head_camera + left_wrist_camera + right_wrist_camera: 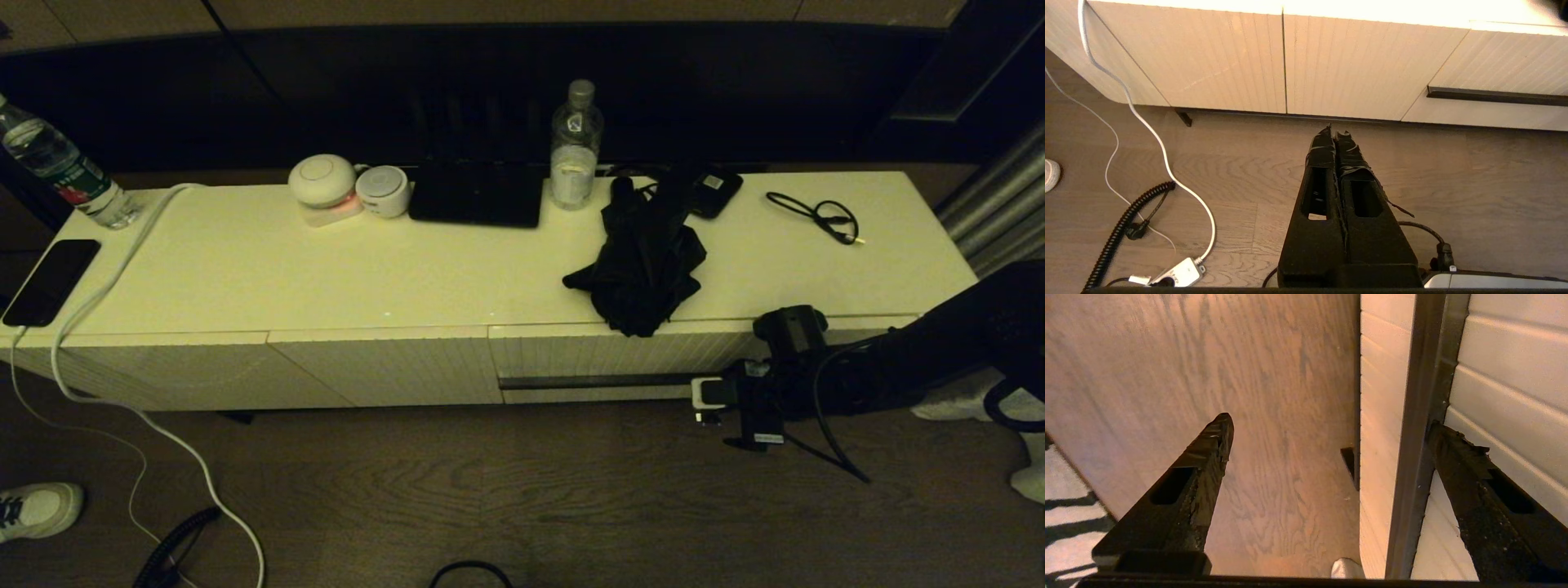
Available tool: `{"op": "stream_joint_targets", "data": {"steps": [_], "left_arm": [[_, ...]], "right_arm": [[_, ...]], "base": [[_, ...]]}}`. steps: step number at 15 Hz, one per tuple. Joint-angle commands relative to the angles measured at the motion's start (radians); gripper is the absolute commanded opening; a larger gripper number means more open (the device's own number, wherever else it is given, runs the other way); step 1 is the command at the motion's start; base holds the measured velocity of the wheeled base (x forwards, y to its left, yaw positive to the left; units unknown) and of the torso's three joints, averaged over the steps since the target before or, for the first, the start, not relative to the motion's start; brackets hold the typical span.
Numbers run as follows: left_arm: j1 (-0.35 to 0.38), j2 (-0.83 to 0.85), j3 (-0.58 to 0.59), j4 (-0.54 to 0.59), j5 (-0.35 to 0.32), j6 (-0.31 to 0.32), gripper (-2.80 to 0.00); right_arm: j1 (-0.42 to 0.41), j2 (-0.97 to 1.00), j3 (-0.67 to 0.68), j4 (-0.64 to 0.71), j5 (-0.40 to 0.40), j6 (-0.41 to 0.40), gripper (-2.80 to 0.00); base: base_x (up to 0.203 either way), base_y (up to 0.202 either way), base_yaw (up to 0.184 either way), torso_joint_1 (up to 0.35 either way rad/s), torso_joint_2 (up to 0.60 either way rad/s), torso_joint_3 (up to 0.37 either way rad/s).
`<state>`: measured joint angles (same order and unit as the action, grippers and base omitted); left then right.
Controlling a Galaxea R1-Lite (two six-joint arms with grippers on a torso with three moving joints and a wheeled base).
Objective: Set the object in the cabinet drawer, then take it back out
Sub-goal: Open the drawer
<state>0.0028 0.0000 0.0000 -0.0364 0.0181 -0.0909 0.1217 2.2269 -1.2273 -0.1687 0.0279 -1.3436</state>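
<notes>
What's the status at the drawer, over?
Right gripper open at the drawer's dark handle strip; left gripper shut, parked over floor. Drawer closed. Umbrella on cabinet top, overhanging the front edge. Nothing blocking.

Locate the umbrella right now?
In the head view the black umbrella lies on the cabinet top, right of centre, in front of the clear water bottle, its fabric overhanging the front edge above the closed drawer.

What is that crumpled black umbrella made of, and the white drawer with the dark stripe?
The compact black umbrella looks like soft matte fabric: it lies bunched in loose folds with no shine. The cream-white drawer seems to be painted wood or board, with fine ribs down its front. Its long dark handle strip looks smooth and hard, perhaps metal.
</notes>
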Motion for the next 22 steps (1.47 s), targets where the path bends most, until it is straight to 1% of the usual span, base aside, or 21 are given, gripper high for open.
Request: {"op": "stream_joint_targets", "data": {"steps": [1,10,13,14,19,22], "left_arm": [[0.000,-0.002,0.000,0.000,0.000,-0.001,-2.80],[0.000,-0.002,0.000,0.000,0.000,-0.001,-2.80],[0.000,-0.002,0.000,0.000,0.000,-0.001,-2.80],[0.000,-0.002,0.000,0.000,0.000,-0.001,-2.80],[0.000,-0.002,0.000,0.000,0.000,-0.001,-2.80],[0.000,-0.002,0.000,0.000,0.000,-0.001,-2.80]], "right_arm": [[-0.005,0.020,-0.022,0.000,0.002,-0.008,0.00],[-0.014,0.042,-0.074,-0.002,0.018,-0.009,0.00],[-0.021,0.038,-0.073,-0.006,0.040,-0.013,0.00],[-0.023,0.034,-0.052,-0.018,0.069,-0.018,0.00],[-0.024,-0.062,0.052,-0.023,0.100,-0.040,0.00],[-0.023,-0.161,0.202,-0.022,0.103,-0.052,0.00]], "base": [[0.000,0.000,0.000,0.000,0.00,0.000],[0.000,0.000,0.000,0.000,0.00,0.000],[0.000,0.000,0.000,0.000,0.00,0.000],[0.000,0.000,0.000,0.000,0.00,0.000],[0.000,0.000,0.000,0.000,0.00,0.000],[0.000,0.000,0.000,0.000,0.00,0.000]]}}
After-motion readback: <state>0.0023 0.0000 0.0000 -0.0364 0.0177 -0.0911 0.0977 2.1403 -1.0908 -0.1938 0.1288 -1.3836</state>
